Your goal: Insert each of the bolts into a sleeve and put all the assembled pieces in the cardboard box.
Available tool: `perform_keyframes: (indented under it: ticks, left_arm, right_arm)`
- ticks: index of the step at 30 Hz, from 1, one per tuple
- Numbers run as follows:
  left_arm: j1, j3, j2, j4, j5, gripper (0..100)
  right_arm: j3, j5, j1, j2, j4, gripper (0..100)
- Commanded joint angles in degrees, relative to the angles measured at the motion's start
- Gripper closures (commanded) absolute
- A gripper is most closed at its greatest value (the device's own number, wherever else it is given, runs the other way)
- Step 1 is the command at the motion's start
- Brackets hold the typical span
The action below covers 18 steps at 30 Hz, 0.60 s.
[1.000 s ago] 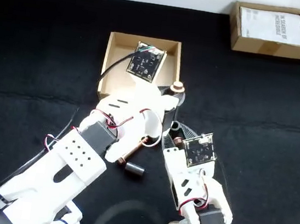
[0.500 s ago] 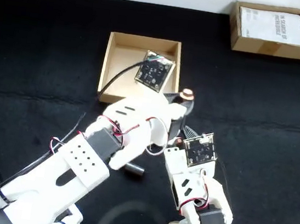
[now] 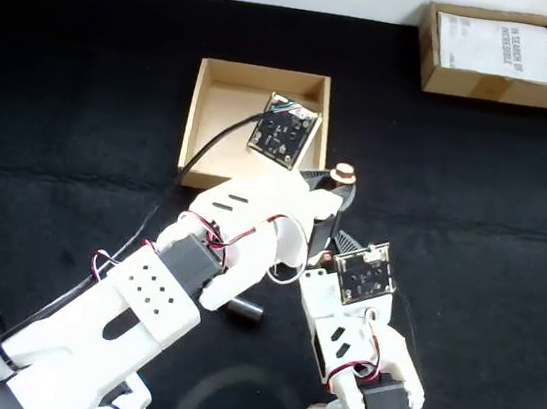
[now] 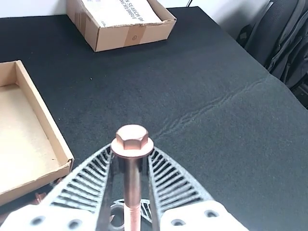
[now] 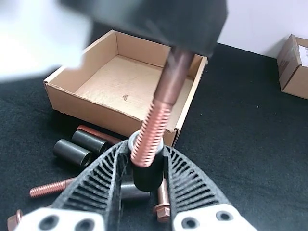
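Lying on the black table [image 3: 464, 290] in front of the cardboard box [image 3: 206, 105], two loose sleeves [image 5: 72, 151] rest side by side, with a loose bolt [image 5: 50, 187] a little farther out from the box's front wall. Just off the box's front right corner, the right gripper [image 5: 144, 148] clamps the held sleeve [image 5: 147, 178] upright between its ribbed fingers. The held bolt [image 5: 161, 103] leans over it, threaded tip at the sleeve's mouth and hexagonal head up. The left gripper [image 4: 131, 153] is closed on this bolt's shank just under the head, beside the box's right wall near the same corner. Well beyond the cardboard box's far right corner sits a second box [image 3: 491, 87] holding a printed sheet.
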Motion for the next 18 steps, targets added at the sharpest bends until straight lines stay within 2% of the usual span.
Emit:
perform_keyframes:
  ticks: [1, 4, 10, 18]
  left_arm:
    - [0.40, -2.07, -0.22, -2.90, -0.62, 99]
    - [0.13, -1.98, -0.22, -2.99, -3.25, 99]
    - [0.13, -0.92, -0.13, -3.34, -3.52, 99]
    - [0.13, 6.29, -0.13, -9.93, -3.52, 99]
  right_arm:
    - [0.92, 0.00, 0.48, -0.22, -1.10, 99.1]
    - [0.92, 0.00, 0.48, -0.22, -1.10, 99.1]
    - [0.75, 0.00, 0.57, -0.22, -1.01, 99.1]
    - [0.75, 0.00, 0.57, -0.22, -1.01, 99.1]
